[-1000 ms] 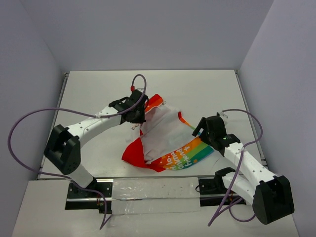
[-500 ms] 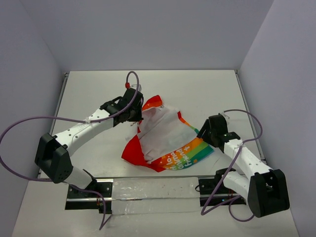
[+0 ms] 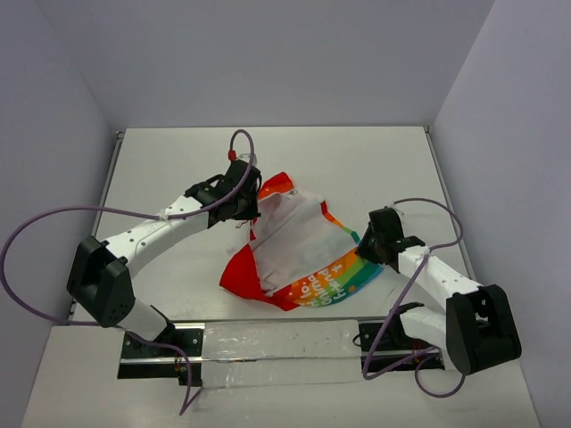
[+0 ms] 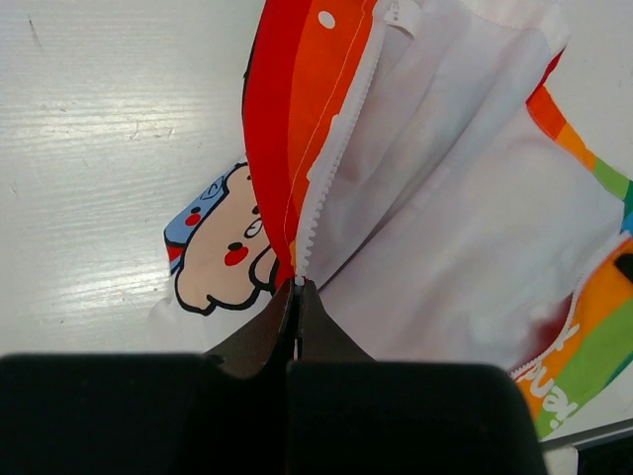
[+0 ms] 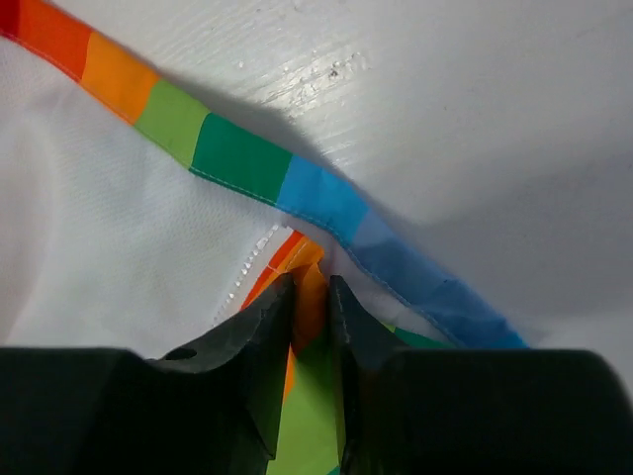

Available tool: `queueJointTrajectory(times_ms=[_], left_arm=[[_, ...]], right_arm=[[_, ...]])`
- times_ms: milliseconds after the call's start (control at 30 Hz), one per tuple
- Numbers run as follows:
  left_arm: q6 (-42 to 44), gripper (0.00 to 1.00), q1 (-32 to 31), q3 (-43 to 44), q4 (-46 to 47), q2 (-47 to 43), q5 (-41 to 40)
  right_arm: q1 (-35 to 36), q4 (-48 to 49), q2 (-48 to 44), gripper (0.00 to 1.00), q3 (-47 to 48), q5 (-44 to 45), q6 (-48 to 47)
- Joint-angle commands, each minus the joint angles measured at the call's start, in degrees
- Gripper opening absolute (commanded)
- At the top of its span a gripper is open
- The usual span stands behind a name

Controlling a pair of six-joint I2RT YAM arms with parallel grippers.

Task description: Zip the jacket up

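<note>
L pincer clamped on jacket edge, R pincer closing on another; zip undone.

One jacket, one table, two arms, four fingers.
A single jacket lies on the one table, and one cartoon bear print shows on it in the left wrist view. There are two arms, a left arm and a right arm. Each ends in two fingers, the left fingers and the right fingers, four in all. Two purple cables are counted, a left cable and a right cable, one per arm.
</note>
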Motion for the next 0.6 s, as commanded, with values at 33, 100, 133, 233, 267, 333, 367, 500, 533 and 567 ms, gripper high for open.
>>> queueJointTrajectory(times_ms=[33, 100, 133, 233, 267, 333, 367, 500, 533, 567], left_arm=[[-0.2, 0.0, 0.7, -0.4, 3.2, 2.7, 0.4], [1.3, 0.0, 1.1, -0.7, 5.5, 4.1, 0.7], [2.0, 0.0, 1.5, -0.3, 6.1, 5.5, 0.8], [2.6, 0.0, 2.7, 3.6, 3.9, 8.8, 1.0], [3.0, 0.0, 2.9, 5.2, 2.6, 8.9, 0.3], [4.2, 0.0, 3.0, 8.2, 1.5, 7.7, -0.2], [4.8, 0.0, 3.1, 9.6, 1.1, 6.9, -0.4], [7.9, 0.0, 3.7, 12.8, -1.2, 5.3, 3.4], [7.6, 0.0, 3.7, 12.2, -1.5, 4.8, 3.7], [7.1, 0.0, 3.7, 11.2, -1.3, 4.3, 4.2]], right_arm=[[0.4, -1.4, -6.3, 0.0, 2.6, 4.4, -0.6], [0.3, -3.1, -8.4, 0.0, 4.9, 6.1, -1.7], [0.3, -3.6, -9.2, 0.0, 6.8, 7.2, -2.6], [0.3, -5.2, -9.1, 0.0, 13.5, 10.0, -4.7], [0.2, -6.4, -8.4, 0.0, 16.5, 11.0, -5.3], [0.1, -7.0, -6.3, 0.0, 22.9, 11.7, -6.4], [0.0, -7.1, -5.0, 0.0, 25.7, 11.7, -6.9], [-0.2, -4.8, 1.9, 0.0, 33.2, 13.5, -9.5], [-0.4, -3.4, 5.1, 0.0, 34.3, 14.2, -10.2], [-0.6, -2.8, 8.0, 0.0, 35.0, 14.6, -10.5]])
